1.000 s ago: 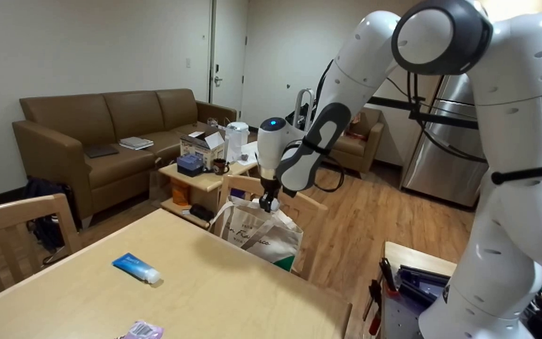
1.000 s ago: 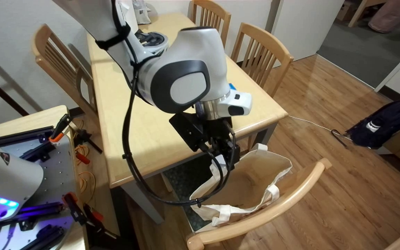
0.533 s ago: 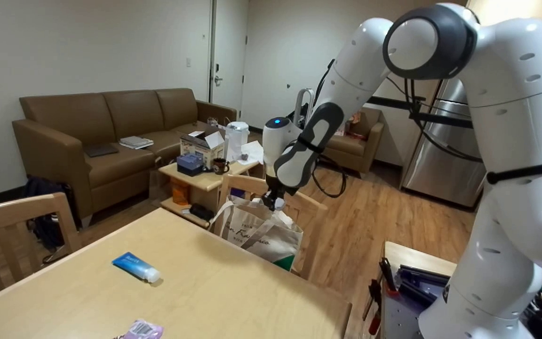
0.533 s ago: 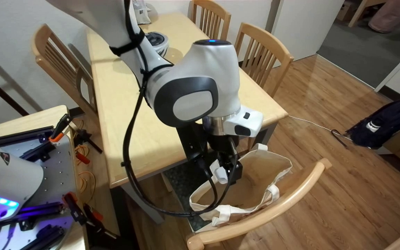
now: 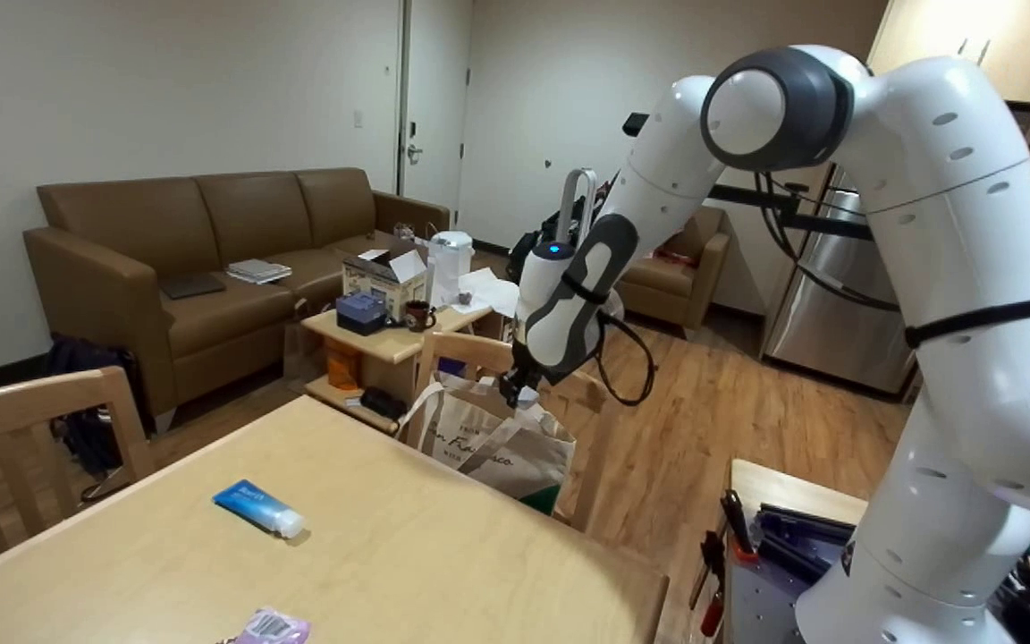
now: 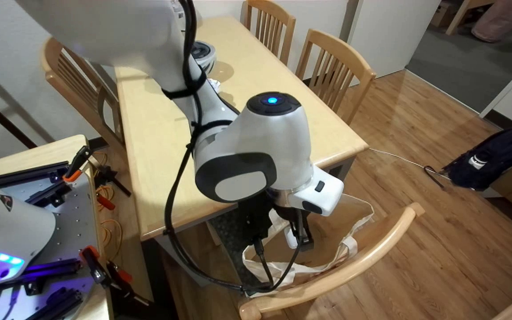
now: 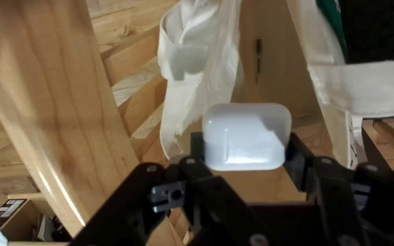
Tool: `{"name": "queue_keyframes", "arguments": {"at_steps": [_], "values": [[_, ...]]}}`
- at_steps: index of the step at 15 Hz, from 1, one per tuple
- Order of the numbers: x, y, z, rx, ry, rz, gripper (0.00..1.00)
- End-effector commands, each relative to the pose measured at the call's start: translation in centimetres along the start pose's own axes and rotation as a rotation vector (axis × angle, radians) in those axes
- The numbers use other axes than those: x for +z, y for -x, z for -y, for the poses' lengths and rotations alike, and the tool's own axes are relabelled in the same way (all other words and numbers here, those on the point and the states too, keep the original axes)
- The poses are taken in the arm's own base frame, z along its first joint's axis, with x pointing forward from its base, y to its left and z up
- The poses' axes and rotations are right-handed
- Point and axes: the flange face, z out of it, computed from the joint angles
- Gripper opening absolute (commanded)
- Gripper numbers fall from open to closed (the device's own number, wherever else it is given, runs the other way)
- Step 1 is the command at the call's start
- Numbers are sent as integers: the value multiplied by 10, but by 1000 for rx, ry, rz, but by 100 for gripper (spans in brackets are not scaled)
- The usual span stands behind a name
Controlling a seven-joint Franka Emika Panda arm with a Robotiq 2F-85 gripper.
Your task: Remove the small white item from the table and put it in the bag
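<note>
The small white item is a glossy rounded case (image 7: 246,133). My gripper (image 7: 244,147) is shut on it, one finger on each side. In an exterior view the white item (image 6: 290,238) and gripper (image 6: 300,238) are over the open mouth of the bag (image 6: 342,218), near its table-side rim. The canvas bag (image 5: 479,438) with dark printed lettering and a green corner stands upright at the chair beside the table. In that view the gripper (image 5: 515,389) is at the height of the bag's top edge. In the wrist view the bag's white strap (image 7: 197,99) lies beyond the item.
The chair's wooden back rail (image 7: 53,119) runs close beside the bag, also in an exterior view (image 6: 336,280). The table (image 5: 408,537) holds a blue tube (image 5: 258,508) and a purple packet (image 5: 272,626). A coffee table (image 5: 381,344) with boxes stands behind.
My gripper has come down with the white item, from above the bag's table-side rim to its open mouth. The item stays held. The bag and the things on the table have not moved.
</note>
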Motion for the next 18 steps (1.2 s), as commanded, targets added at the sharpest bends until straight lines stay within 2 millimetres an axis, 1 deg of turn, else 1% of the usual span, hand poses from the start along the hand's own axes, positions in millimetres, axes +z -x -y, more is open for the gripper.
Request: {"name": "queue_keyframes", "arguments": {"at_steps": [1, 3, 4, 5, 7, 9, 12, 14, 16, 18], "values": [[12, -7, -5, 6, -68, -101, 84], [13, -9, -6, 15, -102, -144, 96], [12, -10, -5, 11, -116, -160, 98], [12, -12, -5, 11, -129, -167, 100], [9, -13, -5, -21, -126, -137, 100], [-3, -19, -10, -69, -54, -77, 100], [-27, -36, -10, -161, 65, -27, 100], [-53, -48, 0, -244, 152, -8, 100], [-73, -58, 17, -356, 209, -17, 100], [-92, -60, 35, -455, 220, -32, 100]]}}
